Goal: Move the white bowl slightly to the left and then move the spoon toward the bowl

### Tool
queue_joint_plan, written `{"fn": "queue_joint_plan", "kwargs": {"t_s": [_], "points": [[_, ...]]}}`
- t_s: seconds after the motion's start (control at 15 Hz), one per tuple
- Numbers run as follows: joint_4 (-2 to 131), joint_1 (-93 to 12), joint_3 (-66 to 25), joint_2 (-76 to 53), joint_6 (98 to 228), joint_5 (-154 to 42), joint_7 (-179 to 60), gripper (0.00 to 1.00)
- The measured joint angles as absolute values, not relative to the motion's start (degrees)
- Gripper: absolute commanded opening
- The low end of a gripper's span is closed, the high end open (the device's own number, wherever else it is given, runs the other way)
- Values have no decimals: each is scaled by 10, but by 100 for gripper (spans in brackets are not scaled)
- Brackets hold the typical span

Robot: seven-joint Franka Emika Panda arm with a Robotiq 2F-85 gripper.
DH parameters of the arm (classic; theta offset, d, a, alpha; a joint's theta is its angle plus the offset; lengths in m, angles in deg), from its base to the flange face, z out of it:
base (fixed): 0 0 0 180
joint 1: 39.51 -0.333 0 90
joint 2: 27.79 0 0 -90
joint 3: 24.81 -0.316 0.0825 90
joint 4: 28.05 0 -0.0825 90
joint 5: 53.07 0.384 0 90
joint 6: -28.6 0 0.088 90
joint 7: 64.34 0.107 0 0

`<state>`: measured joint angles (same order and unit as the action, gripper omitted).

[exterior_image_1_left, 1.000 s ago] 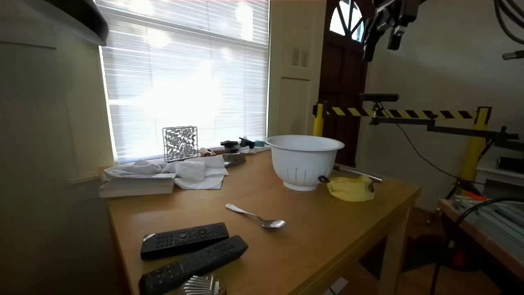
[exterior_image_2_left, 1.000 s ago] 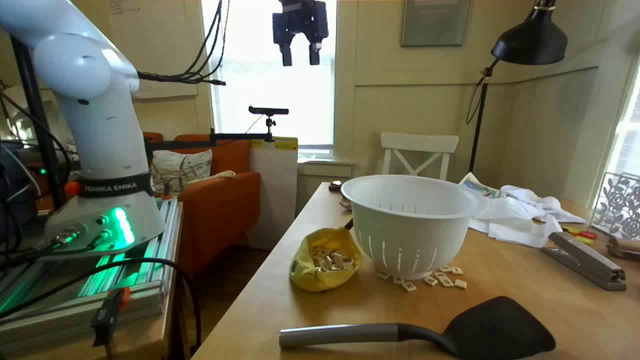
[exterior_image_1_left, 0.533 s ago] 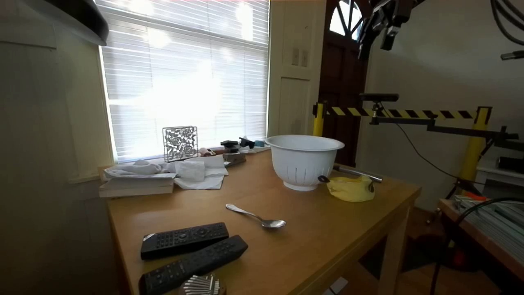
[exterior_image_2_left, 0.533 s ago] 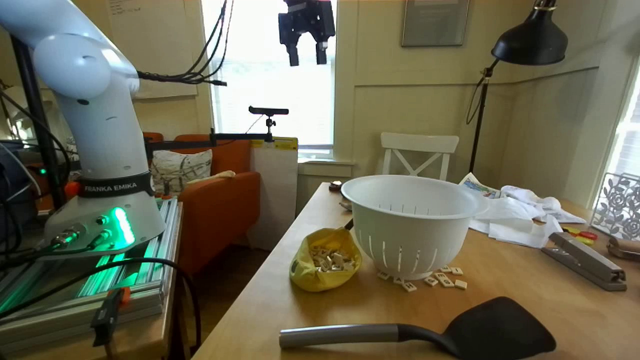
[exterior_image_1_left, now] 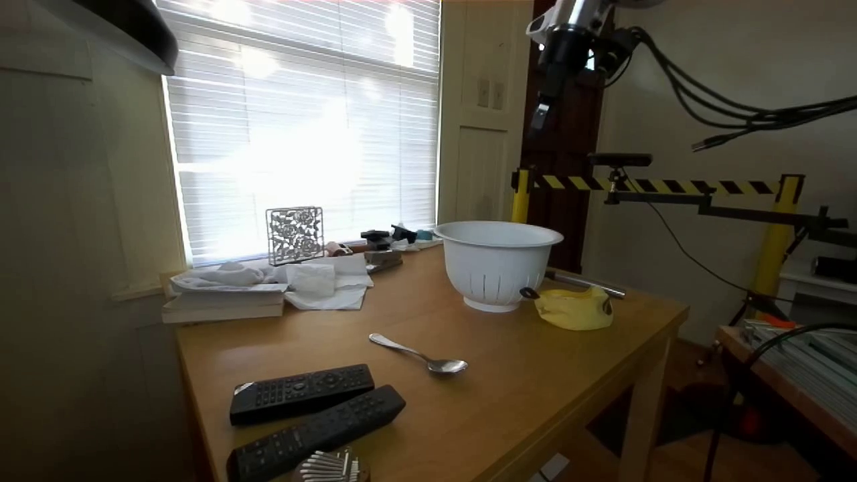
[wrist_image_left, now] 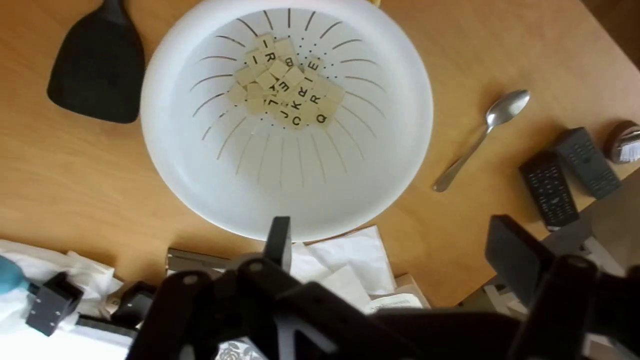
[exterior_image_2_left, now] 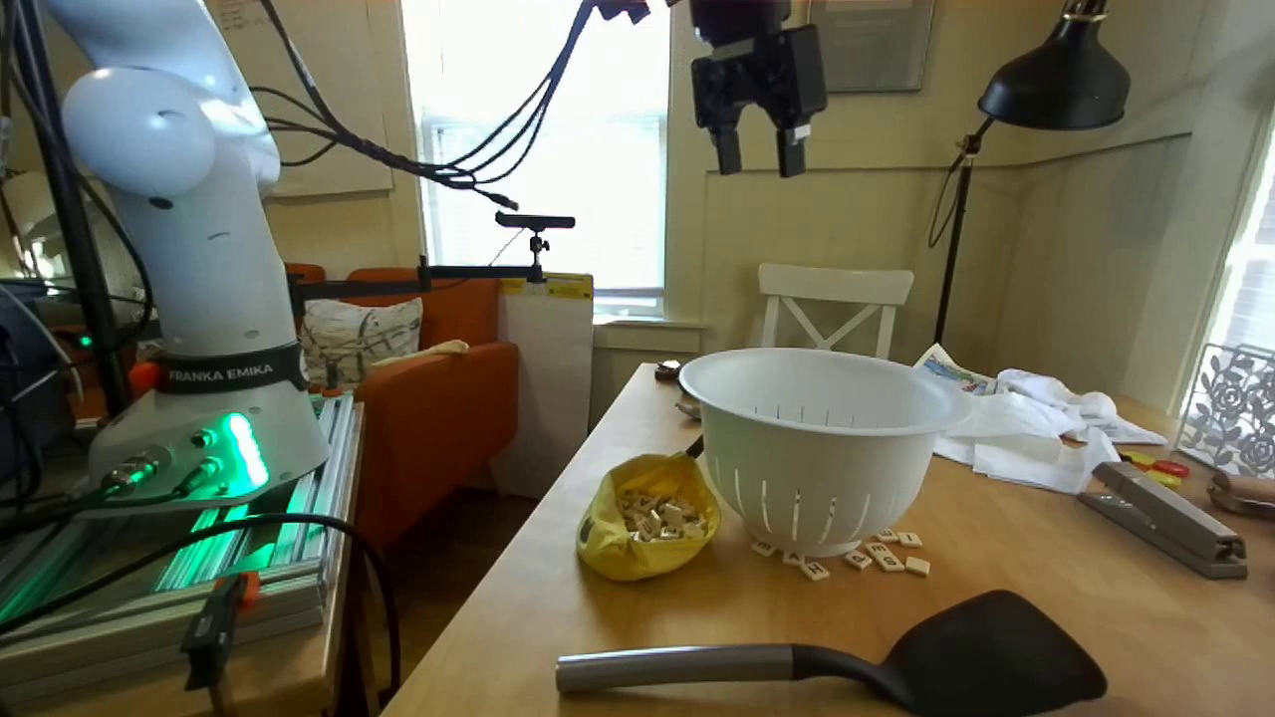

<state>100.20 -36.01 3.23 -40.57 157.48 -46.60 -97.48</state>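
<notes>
In an exterior view, your gripper hangs in the air, pointing down, its jaws standing wide apart. Well below it, the white bowl stands upright on the table, slots cut in its wall. Just beside the bowl sits a yellow pouch filled with letter tiles; whether pouch and bowl touch, you cannot tell. Further tiles lie loose about the bowl's base. A spatula with black blade and grey handle lies flat, apart from the bowl. A stapler rests near some white sheets.

In an exterior view, you find the spoon flat on the table, apart from the bowl, between it and two black remote controls lying side by side. A small object with metal tines is partly cut off at the picture's lower edge. An openwork metal panel stands upright by the window. Your gripper shows nearly side-on here, so its spread cannot be judged from this angle.

In the wrist view, you look down into the bowl: tiles are heaped on its bottom, several with the letter showing. The spoon lies right of the bowl in this picture, handle slanting to the lower left. Your two fingers show low in the frame, spread wide; one overlaps the bowl's rim in the picture, though both exterior views put the gripper well above it.
</notes>
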Motion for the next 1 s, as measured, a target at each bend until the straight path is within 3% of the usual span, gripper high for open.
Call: {"fn": "queue_joint_plan", "kwargs": {"t_s": [0.67,1.0], "points": [[813,-193,-10,-127,1548,-299,-1104,100],[793,-171,-33,-100,1544,-302,-1101,100]]}}
